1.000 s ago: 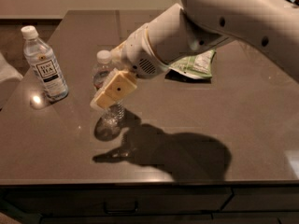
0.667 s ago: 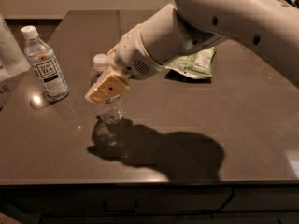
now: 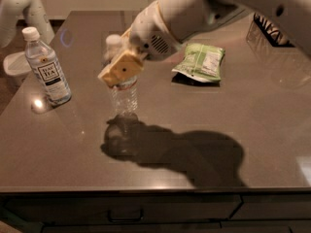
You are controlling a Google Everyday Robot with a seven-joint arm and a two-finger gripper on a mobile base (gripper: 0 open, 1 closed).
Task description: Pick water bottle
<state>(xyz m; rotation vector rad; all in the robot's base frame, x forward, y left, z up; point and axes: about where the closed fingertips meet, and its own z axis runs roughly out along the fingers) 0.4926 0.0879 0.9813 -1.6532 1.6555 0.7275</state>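
Observation:
The water bottle point(image 3: 124, 97) is small, clear and ribbed, with a white cap, and stands upright at the middle left of the dark table point(image 3: 252, 130). My gripper point(image 3: 116, 66) reaches in from the upper right and is shut on the bottle's middle. One tan finger pad point(image 3: 121, 70) covers the label band. The bottle's base hangs a little above the table, over its own shadow.
A taller clear bottle with a white "TEA" label point(image 3: 47, 68) stands at the left edge. A green snack bag point(image 3: 200, 62) lies to the right of my gripper. A dark wire rack point(image 3: 272, 29) is at the far right. White shapes point(image 3: 24, 6) stand beyond the left corner.
My gripper has closed on the water bottle and raised it off the table, shifting slightly right. The TEA bottle and the bag have not moved.

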